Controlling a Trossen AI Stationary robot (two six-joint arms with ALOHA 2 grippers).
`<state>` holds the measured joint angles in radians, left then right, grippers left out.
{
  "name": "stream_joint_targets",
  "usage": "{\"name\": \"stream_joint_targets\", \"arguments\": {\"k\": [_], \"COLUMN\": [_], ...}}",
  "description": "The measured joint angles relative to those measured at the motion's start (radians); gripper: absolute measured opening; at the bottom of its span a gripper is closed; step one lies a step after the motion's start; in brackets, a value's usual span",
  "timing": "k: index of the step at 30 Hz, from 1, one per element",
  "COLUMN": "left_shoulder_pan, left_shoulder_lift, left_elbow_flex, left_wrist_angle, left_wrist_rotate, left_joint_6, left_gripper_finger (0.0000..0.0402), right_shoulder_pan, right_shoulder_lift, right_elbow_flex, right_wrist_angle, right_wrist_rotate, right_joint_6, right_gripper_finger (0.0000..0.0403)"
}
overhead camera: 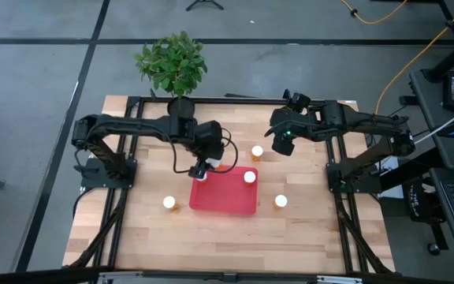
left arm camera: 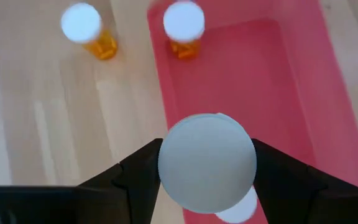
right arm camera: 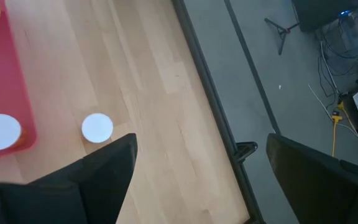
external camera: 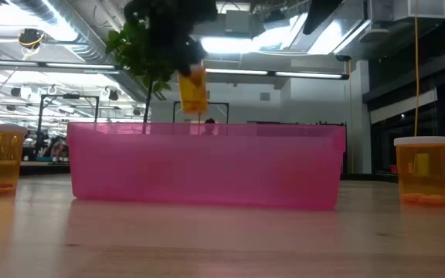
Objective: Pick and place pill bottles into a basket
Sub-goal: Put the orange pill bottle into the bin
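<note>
Over the back left corner of the red basket [overhead camera: 225, 199] hangs my left gripper [left arm camera: 206, 168]. Its two dark fingers [left arm camera: 143, 177] squeeze a pill bottle [left arm camera: 206, 162] by its white cap. That bottle is up in the air above the basket's rim, as the low view shows [external camera: 193, 90]. One more bottle [overhead camera: 250, 177] stands inside the basket by its back right corner. Another bottle [overhead camera: 256, 151] stands on the wooden table [overhead camera: 306, 237] behind the basket. One [overhead camera: 280, 202] stands just right of the basket, and one [overhead camera: 169, 203] stands just left of it. A white cap [left arm camera: 238, 208] peeks out right under the bottle I hold. My right gripper [right arm camera: 197, 162] waits over the back right part of the table, with its fingers spread wide and nothing between them. A leafy plant [overhead camera: 172, 63] in a black pot sits at the back edge.
</note>
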<state>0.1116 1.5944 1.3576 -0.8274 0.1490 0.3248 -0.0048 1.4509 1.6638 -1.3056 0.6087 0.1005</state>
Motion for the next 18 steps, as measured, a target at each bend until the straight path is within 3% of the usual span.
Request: {"name": "stream_joint_targets", "arguments": {"k": [10,18], "left_shoulder_pan": [0.000,-0.044], "left_shoulder_lift": [0.013,0.044], "left_elbow_flex": [-0.263,-0.318], "left_wrist_angle": [0.239,0.275], "left_wrist_rotate": [0.008,0.027], "left_joint_6": [-0.088,-0.113], "left_gripper_finger": [0.0220,0.0218], "right_shoulder_pan": [0.000,0.000], "right_shoulder_lift": [0.000,0.000], "right_elbow_flex": [0.000,0.000], "right_wrist_angle": [0.000,0.001], "right_wrist_rotate": [0.000,0.000], "right_joint_6": [-0.004,-0.005], "right_gripper_finger": [0.0358,0.0358]}}
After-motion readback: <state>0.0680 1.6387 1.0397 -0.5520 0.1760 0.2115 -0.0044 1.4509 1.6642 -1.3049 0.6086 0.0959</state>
